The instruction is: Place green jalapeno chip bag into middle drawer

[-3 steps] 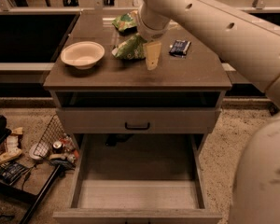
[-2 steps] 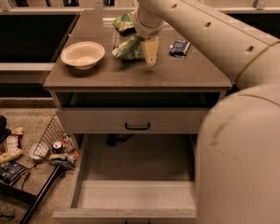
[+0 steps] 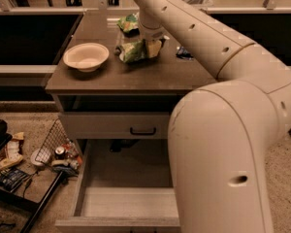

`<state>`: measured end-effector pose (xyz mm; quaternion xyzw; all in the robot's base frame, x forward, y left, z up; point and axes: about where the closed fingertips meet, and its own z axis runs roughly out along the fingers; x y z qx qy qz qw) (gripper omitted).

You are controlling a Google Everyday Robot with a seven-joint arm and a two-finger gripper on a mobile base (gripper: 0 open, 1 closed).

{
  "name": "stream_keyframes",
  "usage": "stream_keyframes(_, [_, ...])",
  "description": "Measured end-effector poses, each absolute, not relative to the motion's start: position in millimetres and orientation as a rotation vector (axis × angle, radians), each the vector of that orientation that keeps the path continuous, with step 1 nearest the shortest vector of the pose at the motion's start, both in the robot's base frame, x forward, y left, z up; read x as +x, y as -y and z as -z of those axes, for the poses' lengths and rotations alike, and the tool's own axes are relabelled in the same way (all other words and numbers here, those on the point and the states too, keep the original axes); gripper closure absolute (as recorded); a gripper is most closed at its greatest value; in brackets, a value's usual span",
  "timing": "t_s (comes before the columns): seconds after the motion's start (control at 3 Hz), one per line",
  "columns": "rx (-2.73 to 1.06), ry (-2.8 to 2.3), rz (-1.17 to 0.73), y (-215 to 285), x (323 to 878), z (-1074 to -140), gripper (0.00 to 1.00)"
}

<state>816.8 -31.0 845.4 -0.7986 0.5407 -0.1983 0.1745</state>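
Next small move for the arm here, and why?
Likely a short straight lift, if the grasp holds. The gripper is down at the right end of the small glossy green foil chip bag, which lies on the cabinet top; the wide grey-wood middle drawer stands open below.

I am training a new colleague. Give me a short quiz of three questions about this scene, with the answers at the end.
1. True or false: the green chip bag lies inside the open drawer.
2. In the picture, on which side of the bag does the white bowl stand? A) left B) right C) in front
3. Fill in: the gripper is over the cabinet top, close beside the ____.

Key
1. False. The bag lies on the cabinet top.
2. A
3. green chip bag
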Motion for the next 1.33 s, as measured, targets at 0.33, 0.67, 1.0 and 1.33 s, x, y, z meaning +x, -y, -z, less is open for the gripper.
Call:
stream_keyframes(0.33, [-2.195, -1.553, 0.531, 42, 796, -866, 0.72])
stream_keyframes(0.67, [-2.084, -1.548, 0.462, 68, 762, -916, 0.96])
stream_keyframes(1.0, [-1.978, -1.553, 0.397, 107, 725, -970, 1.0])
stream_keyframes(1.33, [-1.915, -1.59, 0.284, 146, 677, -995, 1.0])
